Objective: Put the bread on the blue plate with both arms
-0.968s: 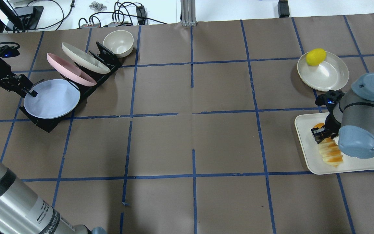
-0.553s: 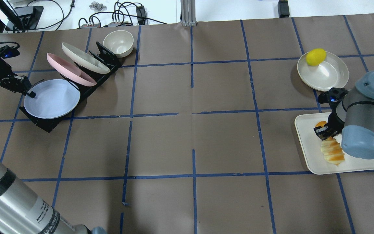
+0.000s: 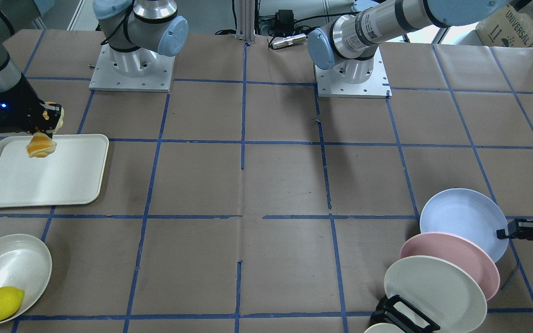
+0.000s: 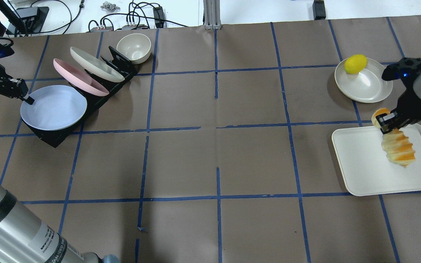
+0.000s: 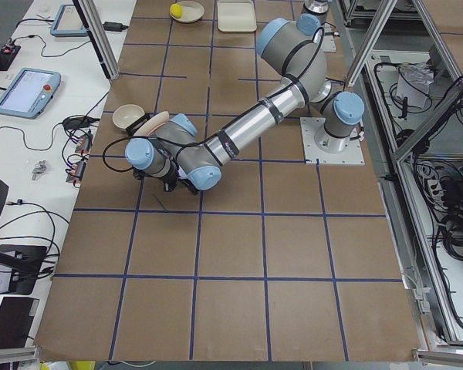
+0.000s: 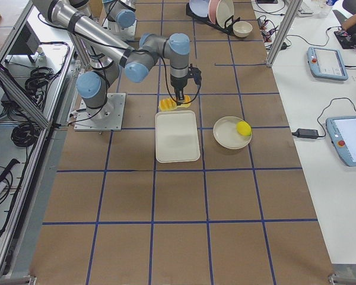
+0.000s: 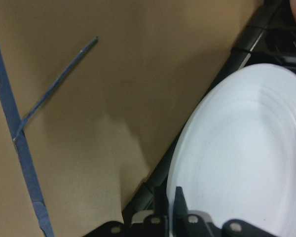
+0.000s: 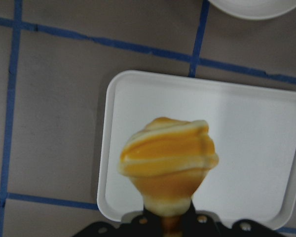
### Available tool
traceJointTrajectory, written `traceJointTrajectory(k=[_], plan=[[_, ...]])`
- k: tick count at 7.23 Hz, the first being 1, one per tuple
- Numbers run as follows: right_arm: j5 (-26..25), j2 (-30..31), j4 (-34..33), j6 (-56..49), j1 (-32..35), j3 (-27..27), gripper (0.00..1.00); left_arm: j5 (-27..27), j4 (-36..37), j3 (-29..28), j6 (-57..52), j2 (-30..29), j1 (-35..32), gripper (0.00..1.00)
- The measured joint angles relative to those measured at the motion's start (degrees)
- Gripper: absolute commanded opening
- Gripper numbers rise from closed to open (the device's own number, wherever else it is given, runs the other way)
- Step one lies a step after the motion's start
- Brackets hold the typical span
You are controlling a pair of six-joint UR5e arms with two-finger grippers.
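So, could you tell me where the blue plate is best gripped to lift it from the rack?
Pinch the thin rim of the blue plate at its free edge, coming in from above at a slight tilt, away from the overlapping pink plate, as the left gripper does.

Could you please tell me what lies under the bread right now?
The white tray, bare where visible; the bread hangs from the right tool above it. The patch it covers is hidden.

Right gripper (image 4: 385, 123) aloft, fingers clamped, left gripper (image 4: 27, 98) low, fingers pinched
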State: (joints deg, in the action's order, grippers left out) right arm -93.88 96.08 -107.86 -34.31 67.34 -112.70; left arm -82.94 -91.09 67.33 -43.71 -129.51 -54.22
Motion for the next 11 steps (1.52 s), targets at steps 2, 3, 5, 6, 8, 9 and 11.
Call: traceJointTrajectory(k=[2, 3, 5, 6, 8, 9, 11], plan=[[-0.3, -1.74, 8.66, 3.89, 6.09, 10.66, 0.03, -0.58, -4.34, 2.07, -0.21, 4.12, 0.03, 0.13], [-0.91, -2.53, 11.17, 8.38, 10.57, 14.6, 0.03, -1.49, -6.06, 4.17, -0.18, 7.39, -0.05, 0.13], [-2.92, -5.24, 16.41, 19.79, 20.42, 21.97, 0.03, -2.39, -7.38, 10.54, 2.0, 14.13, -0.72, 0.13], [-3.45, -7.22, 19.32, 25.2, 24.6, 25.81, 0.03, -2.15, -7.34, 14.46, 4.66, 17.21, -2.21, 0.13], [-3.9, -10.48, 23.83, 30.76, 28.77, 31.09, 0.03, -1.61, -6.72, 21.02, 12.41, 23.07, -9.93, 0.13], [-4.42, -11.13, 24.58, 31.27, 29.27, 31.78, 0.03, -0.72, -6.25, 22.45, 16.9, 24.47, -14.43, 0.13], [-4.2, -11.74, 24.83, 31.44, 29.39, 31.71, 0.03, 3.59, -1.18, 24.25, 22.1, 23.76, -22.58, 0.13]])
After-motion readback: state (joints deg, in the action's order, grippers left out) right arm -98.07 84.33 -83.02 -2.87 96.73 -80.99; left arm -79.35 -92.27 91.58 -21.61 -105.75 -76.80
